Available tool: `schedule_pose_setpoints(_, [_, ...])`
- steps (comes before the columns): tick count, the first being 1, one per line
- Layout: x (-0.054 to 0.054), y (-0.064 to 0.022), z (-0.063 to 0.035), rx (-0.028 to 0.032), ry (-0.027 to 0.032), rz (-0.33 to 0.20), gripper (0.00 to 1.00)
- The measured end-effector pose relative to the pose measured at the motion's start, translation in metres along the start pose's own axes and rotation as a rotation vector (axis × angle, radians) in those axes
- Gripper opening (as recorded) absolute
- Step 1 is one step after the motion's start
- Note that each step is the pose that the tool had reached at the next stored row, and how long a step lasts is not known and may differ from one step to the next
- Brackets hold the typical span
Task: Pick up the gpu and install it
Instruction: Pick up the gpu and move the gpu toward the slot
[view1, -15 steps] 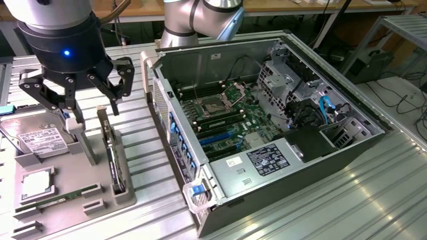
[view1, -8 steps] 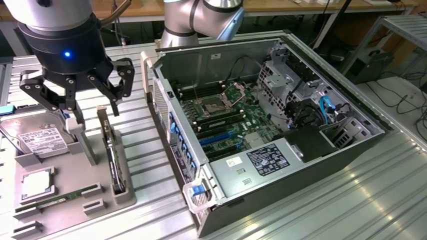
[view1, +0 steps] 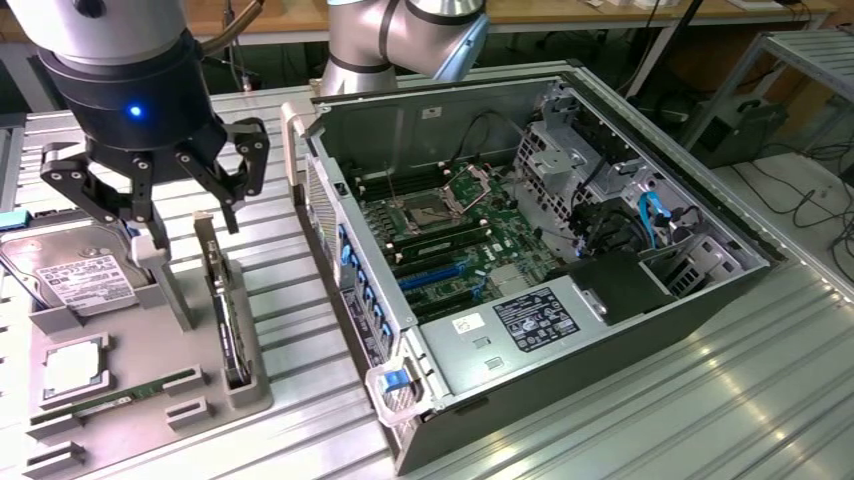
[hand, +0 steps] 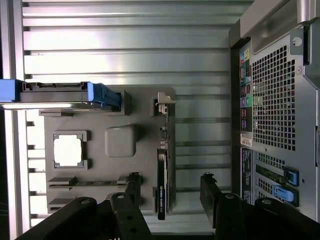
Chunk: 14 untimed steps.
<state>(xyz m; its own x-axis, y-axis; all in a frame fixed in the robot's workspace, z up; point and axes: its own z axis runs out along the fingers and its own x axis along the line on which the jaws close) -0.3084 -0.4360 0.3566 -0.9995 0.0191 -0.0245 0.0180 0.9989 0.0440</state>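
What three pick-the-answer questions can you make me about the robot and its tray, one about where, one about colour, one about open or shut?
1. Where is the gpu? A on the floor; B on a shelf; C standing on edge in the grey tray.
2. What colour is the light on the robot arm? A red; B blue; C green.
3. How is the gripper? A open; B shut on the gpu; C shut on a cable.
Answers: 1 C, it stands in a tray slot; 2 B, the dot glows blue; 3 A, its fingers are spread apart with nothing held.
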Motion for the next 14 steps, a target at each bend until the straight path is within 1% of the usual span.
schedule_pose_setpoints(7, [0.000,-0.0001,0.0030,0.0000,0.0000,0.000,0.60])
schedule_pose_setpoints(12, [0.000,-0.0007,0.0165,0.0000,0.0001,0.000,0.60])
schedule_pose_setpoints(14, [0.000,-0.0008,0.0188,0.0000,0.0000,0.000,0.60])
